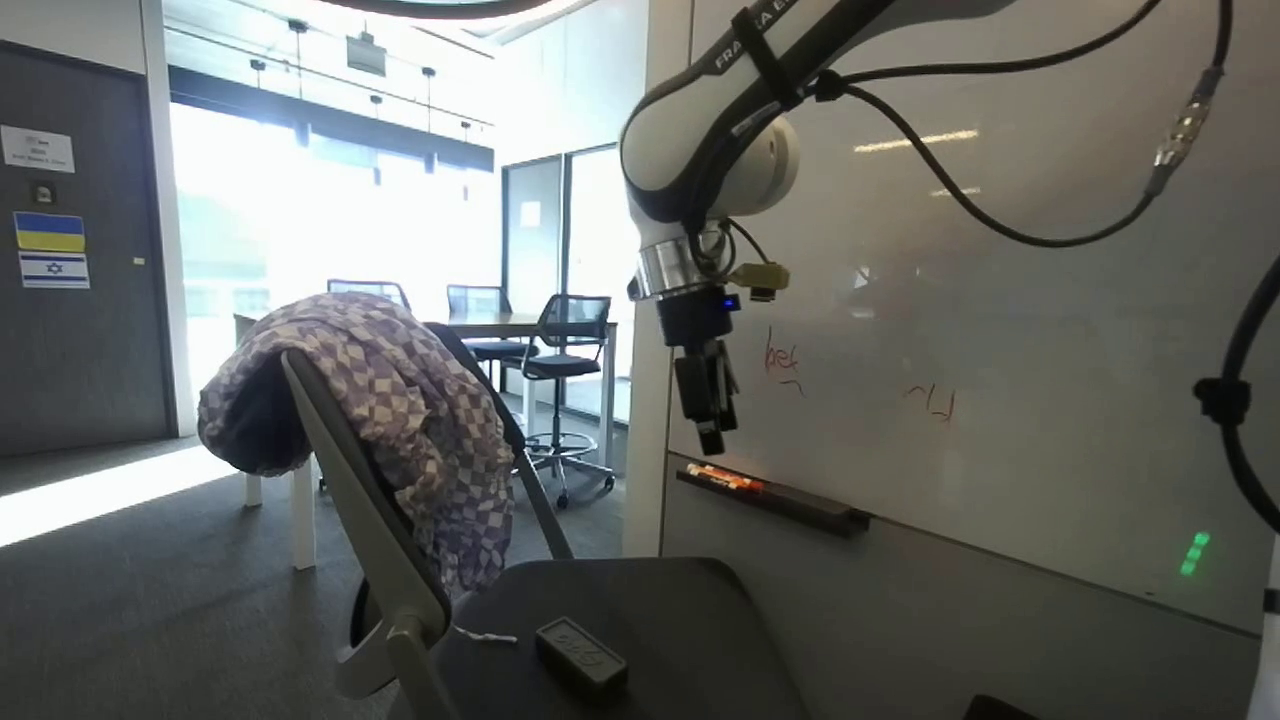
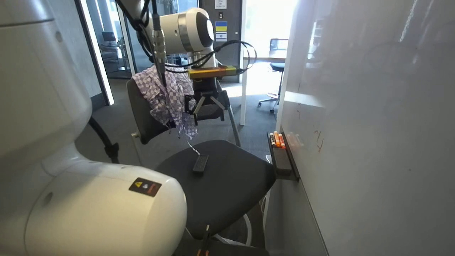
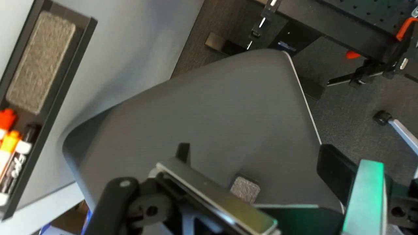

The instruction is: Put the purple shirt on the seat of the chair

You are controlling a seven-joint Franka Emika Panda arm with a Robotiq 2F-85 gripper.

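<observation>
The shirt (image 2: 177, 103) is draped over the chair's back (image 2: 140, 117), at ten o'clock from the gripper (image 2: 209, 117) in an exterior view, the shirt's lower end dangling by the seat (image 2: 234, 181). The gripper hangs in the air over that seat, apart from the shirt, and I can see its fingers (image 3: 366, 195) spread wide. From the gripper, too, an eraser (image 2: 201, 163) lies on the seat at six o'clock, and markers (image 2: 277, 139) sit in the tray (image 2: 289, 177) at four
</observation>
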